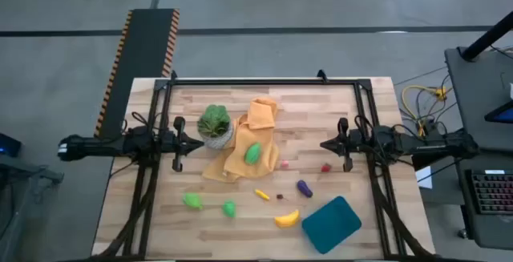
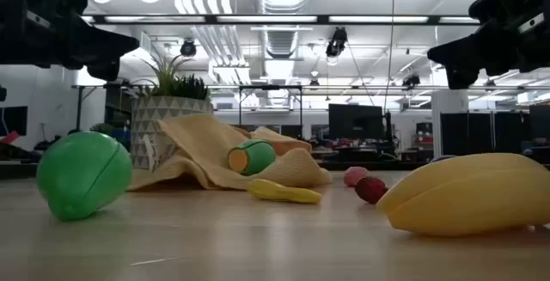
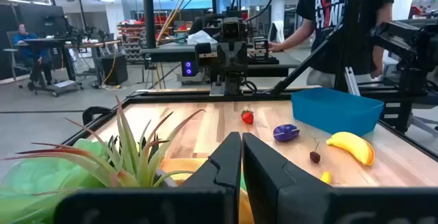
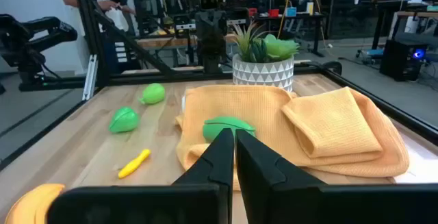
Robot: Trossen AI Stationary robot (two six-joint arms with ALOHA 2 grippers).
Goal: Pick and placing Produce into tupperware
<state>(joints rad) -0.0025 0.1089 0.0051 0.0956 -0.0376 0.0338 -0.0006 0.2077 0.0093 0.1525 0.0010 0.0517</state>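
Both arms hover level above the table's middle band. My left gripper (image 1: 190, 143) is shut beside the potted plant, and my right gripper (image 1: 327, 144) is shut at the right, facing it. One green piece (image 1: 252, 153) lies on the orange cloth. Two more green pieces (image 1: 191, 201) (image 1: 229, 209) rest on the wood near the front. The small orange-yellow piece (image 1: 262, 194), banana (image 1: 287, 219), purple eggplant (image 1: 304, 187) and tiny red ones (image 1: 326, 167) (image 1: 284, 164) lie on the bare table. The teal tupperware (image 1: 331, 222) sits flat at the near right.
A leafy plant in a white pot (image 1: 214, 126) stands just right of my left gripper, touching the crumpled orange cloth (image 1: 258, 126). A black frame rail (image 1: 264, 80) borders the table's far edge. People stand beyond the table (image 3: 345, 18). Bare wood shows at the far right (image 1: 321, 110).
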